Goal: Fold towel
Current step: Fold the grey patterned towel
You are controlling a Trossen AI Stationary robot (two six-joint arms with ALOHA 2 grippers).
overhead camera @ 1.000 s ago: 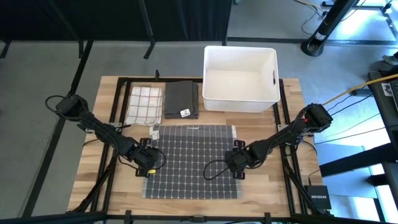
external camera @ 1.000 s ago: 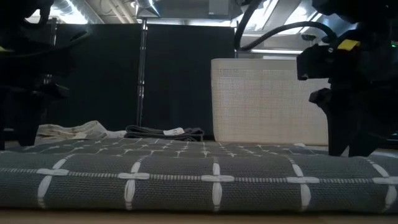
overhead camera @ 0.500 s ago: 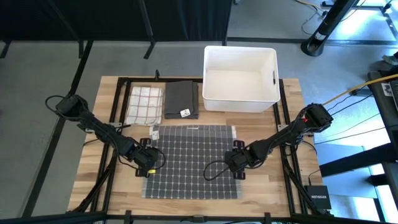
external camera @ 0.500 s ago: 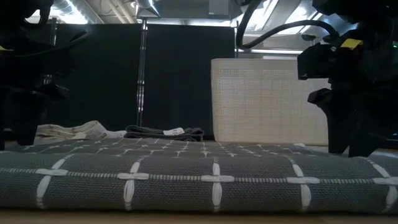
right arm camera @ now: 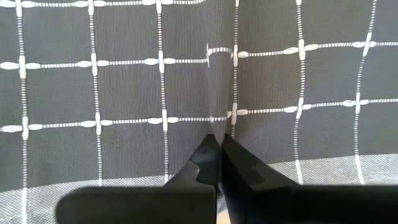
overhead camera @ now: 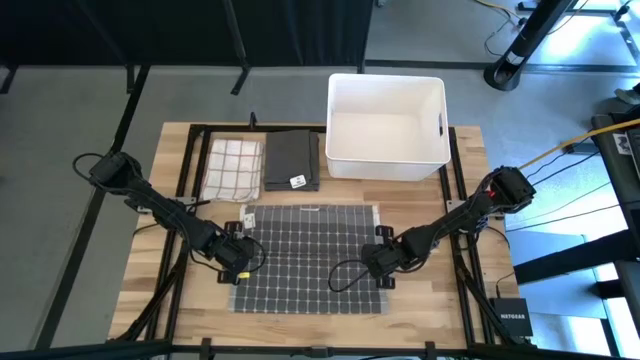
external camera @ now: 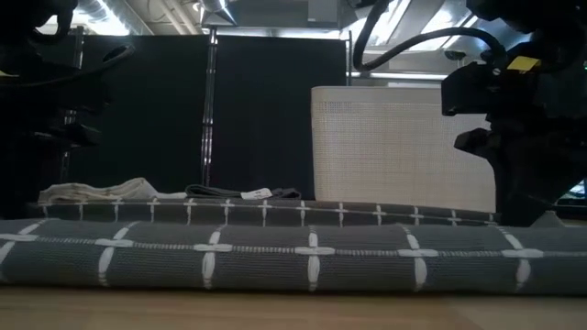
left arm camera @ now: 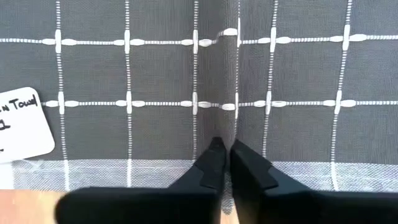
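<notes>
While both arms reach in from the sides, the grey grid-patterned towel (overhead camera: 308,258) lies spread on the near half of the wooden surface (overhead camera: 430,300). The left tool (left arm camera: 224,155) is clamped on the towel's left edge, pinching a small ridge of cloth; the right tool (right arm camera: 217,155) is clamped likewise on its right edge. Toward the far edge of the surface sit a white bin (overhead camera: 386,126), a folded dark cloth (overhead camera: 291,160) and a folded checked cloth (overhead camera: 232,168). Black curtains (external camera: 248,110) hang behind, over grey floor (overhead camera: 60,200).
</notes>
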